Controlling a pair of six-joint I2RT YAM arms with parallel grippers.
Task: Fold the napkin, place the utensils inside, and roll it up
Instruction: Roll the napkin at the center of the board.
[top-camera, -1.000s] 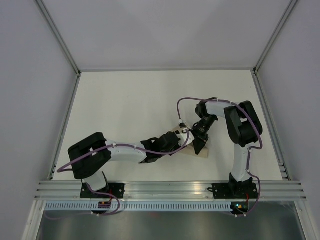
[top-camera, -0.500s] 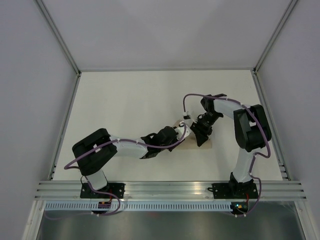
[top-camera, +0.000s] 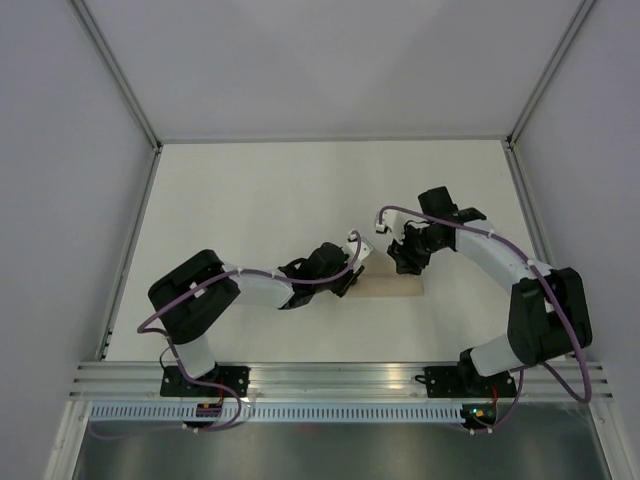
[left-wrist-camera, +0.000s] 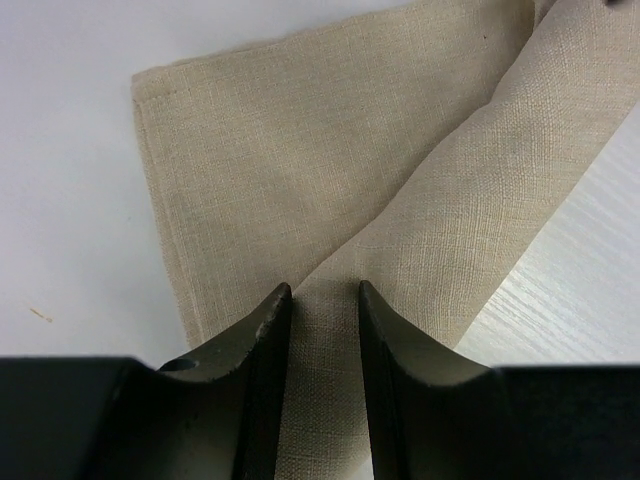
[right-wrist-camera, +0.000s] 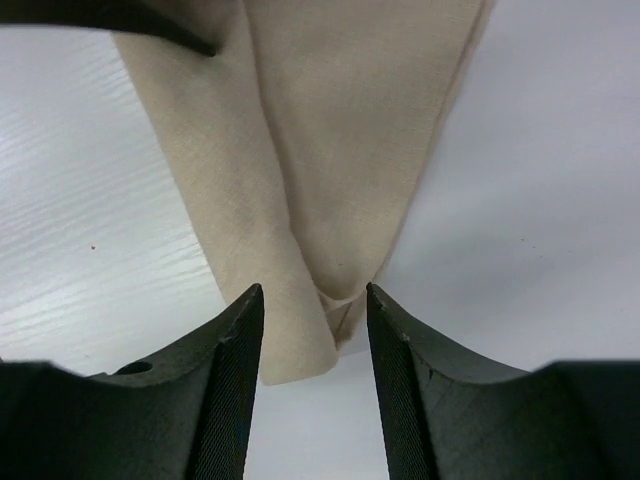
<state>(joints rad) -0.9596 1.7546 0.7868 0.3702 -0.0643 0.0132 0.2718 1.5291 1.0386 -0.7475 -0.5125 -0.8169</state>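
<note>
The tan napkin (top-camera: 385, 288) lies only partly rolled, with a wide flat flap still open behind the strip, on the white table between both arms. My left gripper (top-camera: 347, 272) is at its left end. In the left wrist view the roll (left-wrist-camera: 500, 200) runs diagonally over a flat flap (left-wrist-camera: 280, 150). The left gripper (left-wrist-camera: 322, 288) hangs over the roll, jaws partly apart, with smooth cloth showing between them. My right gripper (top-camera: 405, 262) is at the strip's right end. In its own view the right gripper (right-wrist-camera: 313, 288) stands open, the napkin's (right-wrist-camera: 340, 120) rolled tip lying loose between the jaws. The utensils are hidden.
An aluminium rail (top-camera: 340, 380) runs along the near table edge by both arm bases. Grey walls close off the table's left, right and far sides. Purple cables (top-camera: 385, 215) loop above the grippers. The left gripper's dark fingertip (right-wrist-camera: 150, 25) shows beyond the roll.
The right gripper has opened and drawn back off the napkin's right end as its arm swung outward. The left gripper has narrowed a little and shifted slightly toward the far side.
</note>
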